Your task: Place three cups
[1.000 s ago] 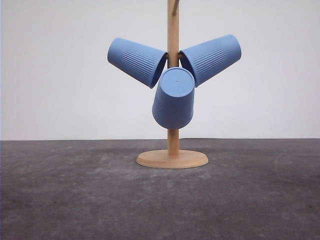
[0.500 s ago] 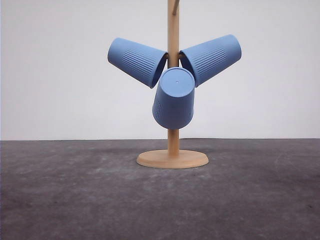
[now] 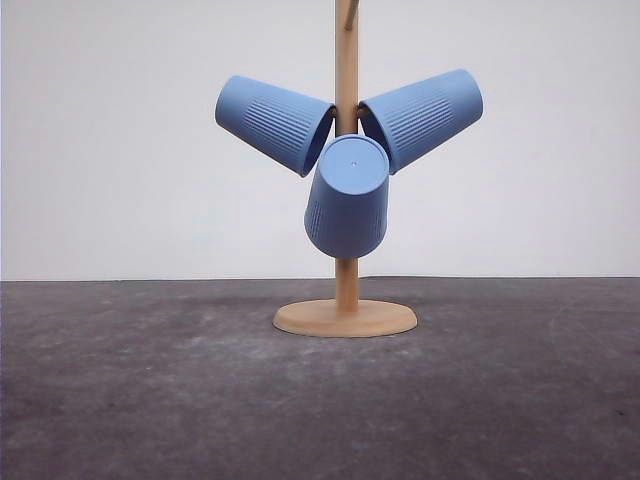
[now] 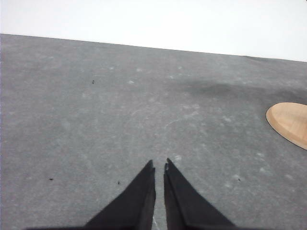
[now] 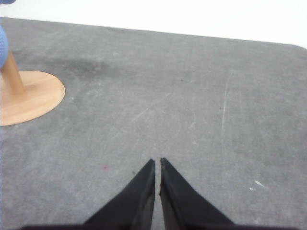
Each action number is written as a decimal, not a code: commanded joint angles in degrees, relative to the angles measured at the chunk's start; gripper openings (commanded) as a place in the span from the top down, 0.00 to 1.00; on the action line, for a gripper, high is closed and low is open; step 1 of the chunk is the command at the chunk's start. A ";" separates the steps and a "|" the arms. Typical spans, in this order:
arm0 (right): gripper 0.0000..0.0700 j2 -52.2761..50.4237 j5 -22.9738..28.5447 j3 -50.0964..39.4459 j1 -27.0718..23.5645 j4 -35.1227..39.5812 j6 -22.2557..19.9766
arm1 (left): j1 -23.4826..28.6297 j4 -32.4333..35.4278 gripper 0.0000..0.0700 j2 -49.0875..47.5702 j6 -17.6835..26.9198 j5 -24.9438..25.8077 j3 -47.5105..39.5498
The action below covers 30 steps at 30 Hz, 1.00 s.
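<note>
Cups first, all three of them hanging on the wooden stand in the front view; the left cup tilts out toward the left arm's side, base up and away from the post; the middle cup hangs forward over the post, its flat base facing the camera; the right cup tilts out the other way, mouth against the post; the stand's round base sits on the dark grey table.

Over to the left gripper; its black fingers are drawn together with only a thin slit between the tips, nothing held, poised over bare tabletop; the stand's base lies well off to the side of it, ahead and apart, no contact.

Now the right gripper; same story, fingers pinched almost closed, empty, over the grey surface; the wooden base and post sit well clear on the opposite side, with a sliver of blue cup above them at the frame's edge.
</note>
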 commanded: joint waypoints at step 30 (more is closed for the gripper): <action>0.98 -0.94 1.41 -7.60 -1.16 10.37 3.41 | -0.04 1.04 0.98 0.07 0.15 -0.09 -0.72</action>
